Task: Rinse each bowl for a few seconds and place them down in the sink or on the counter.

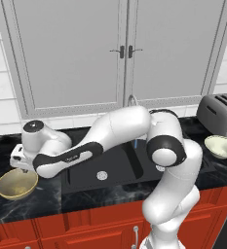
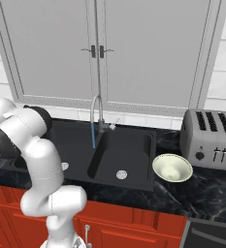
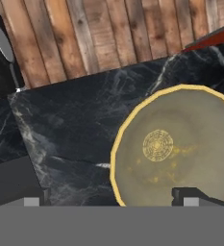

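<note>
Hovering spread wide, empty, gripper (image 3: 113, 199) straddles tan-gold bowl (image 1: 16, 185) rim near counter (image 1: 32, 206) edge

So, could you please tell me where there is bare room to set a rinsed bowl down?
Both sink basins are bare, though water runs from the faucet. Counter is free in front of the toaster, right of the cream bowl. It is crowded left, around the tan bowl under the open tool.

White arm rises from lower right of left base view, elbow bent high, forearm stretched far left and down; wrist low; gripper (image 1: 23, 168) points downward, partly hidden under hand; jaws wide apart, nothing between them; dark fingertips (image 3: 192, 196) at bottom of hand view.
</note>
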Motion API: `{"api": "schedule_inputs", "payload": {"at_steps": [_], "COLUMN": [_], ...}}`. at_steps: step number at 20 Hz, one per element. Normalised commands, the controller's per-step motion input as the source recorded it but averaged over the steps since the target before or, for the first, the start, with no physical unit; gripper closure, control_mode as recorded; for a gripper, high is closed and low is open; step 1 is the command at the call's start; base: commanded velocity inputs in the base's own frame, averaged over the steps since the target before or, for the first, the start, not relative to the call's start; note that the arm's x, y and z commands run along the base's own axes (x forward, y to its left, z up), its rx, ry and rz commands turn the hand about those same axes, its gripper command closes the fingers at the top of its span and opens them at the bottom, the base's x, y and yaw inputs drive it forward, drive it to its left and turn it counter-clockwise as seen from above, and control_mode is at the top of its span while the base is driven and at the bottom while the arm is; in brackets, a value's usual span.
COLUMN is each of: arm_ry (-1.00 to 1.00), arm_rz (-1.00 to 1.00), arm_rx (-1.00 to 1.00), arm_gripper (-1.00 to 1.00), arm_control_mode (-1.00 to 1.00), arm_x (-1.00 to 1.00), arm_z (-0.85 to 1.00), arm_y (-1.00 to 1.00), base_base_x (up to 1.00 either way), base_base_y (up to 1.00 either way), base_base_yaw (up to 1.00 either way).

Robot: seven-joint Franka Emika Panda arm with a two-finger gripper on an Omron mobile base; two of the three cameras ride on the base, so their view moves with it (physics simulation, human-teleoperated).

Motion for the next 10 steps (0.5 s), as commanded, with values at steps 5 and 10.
{"api": "schedule_inputs", "payload": {"at_steps": [5, 10], "arm_ry": [0.04, 0.04], "arm_rz": [0.00, 0.00], "arm_rx": [0.09, 0.08], "arm_gripper": [-1.00, -1.00], "arm_control_mode": [-1.00, -1.00], "arm_x": [0.05, 0.12], "arm_z": [-0.17, -0.22], "arm_y": [-0.01, 0.00], "base_base_x": [0.00, 0.00], "base_base_y": [0.00, 0.00], "base_base_yaw": [0.00, 0.00]}}
